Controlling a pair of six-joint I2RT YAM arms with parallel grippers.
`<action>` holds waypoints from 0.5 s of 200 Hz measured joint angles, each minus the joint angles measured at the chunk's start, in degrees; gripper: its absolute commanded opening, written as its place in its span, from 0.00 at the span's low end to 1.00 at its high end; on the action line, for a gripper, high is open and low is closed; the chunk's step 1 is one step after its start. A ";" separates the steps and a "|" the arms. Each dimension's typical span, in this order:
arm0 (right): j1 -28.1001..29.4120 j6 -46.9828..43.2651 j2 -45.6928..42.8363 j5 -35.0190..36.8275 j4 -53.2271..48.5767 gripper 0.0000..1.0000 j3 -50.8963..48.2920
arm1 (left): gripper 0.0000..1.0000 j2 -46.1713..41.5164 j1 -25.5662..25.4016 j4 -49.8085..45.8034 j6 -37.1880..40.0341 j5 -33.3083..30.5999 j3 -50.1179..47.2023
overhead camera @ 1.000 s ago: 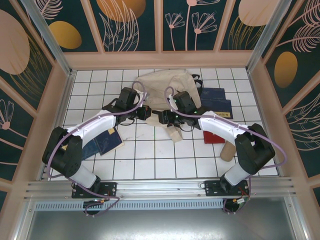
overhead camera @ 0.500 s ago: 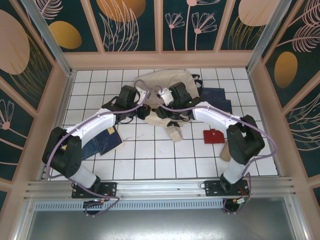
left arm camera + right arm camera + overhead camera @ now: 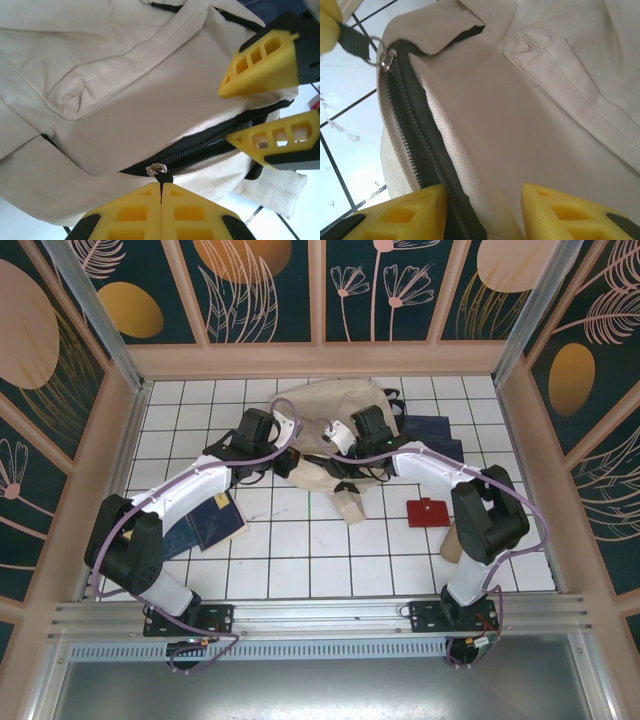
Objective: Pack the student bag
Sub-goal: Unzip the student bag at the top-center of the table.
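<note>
Nearest my bases, on the white tiled surface [image 3: 300, 555], a navy book [image 3: 205, 525] lies partly under my left arm [image 3: 190, 490]. On the right, a flat red item [image 3: 428, 512] sits beside a tan roll [image 3: 455, 540] that my right arm [image 3: 480, 520] half hides, so I cannot tell what it is. Further in, a beige strap end [image 3: 350, 505] points toward me from the bag [image 3: 330, 405], which lies flat in the middle of the far half of the surface; both tools meet at its near edge. My left tool [image 3: 161, 186] is pinched closed on the black tab [image 3: 161, 176] of the slider [image 3: 156, 169], and the dark zipper [image 3: 210, 142] runs off to the right along the bag's edge. I cannot tell whether it is open. My right tool [image 3: 482, 192] has its fingers apart, straddling that zipper edge with cloth between them. From above, my wrists and cables [image 3: 300, 430] partly cover the zipper and the bag's near part. Beyond the right tool, just beside the bag, navy books [image 3: 432, 430] lie stacked, their near edge cut off by my right arm.
</note>
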 measured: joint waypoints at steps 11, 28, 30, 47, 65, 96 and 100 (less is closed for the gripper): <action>-0.02 -0.79 0.00 -0.02 -0.09 0.43 0.00 | 0.00 0.11 0.04 -0.02 0.17 0.02 0.52; -0.02 -1.64 0.00 -0.04 -0.15 0.40 0.00 | 0.00 0.20 0.15 -0.09 0.39 0.00 0.87; -0.02 -1.77 0.00 -0.04 -0.15 0.40 0.00 | 0.00 0.20 0.15 -0.15 0.39 0.00 0.90; -0.02 -2.19 0.02 0.00 -0.24 0.32 0.02 | 0.00 0.20 0.24 -0.26 0.42 0.00 0.94; 0.07 -2.73 0.02 0.68 -0.33 0.22 0.02 | 0.00 0.20 0.35 -0.42 0.39 -0.02 0.94; 1.03 -4.13 0.02 4.74 0.13 0.11 -0.02 | 0.00 0.20 0.46 -0.42 0.33 -1.57 0.94; 1.09 -4.20 0.02 5.29 0.20 0.10 -0.07 | 0.00 0.20 0.50 -0.42 0.28 -1.97 0.94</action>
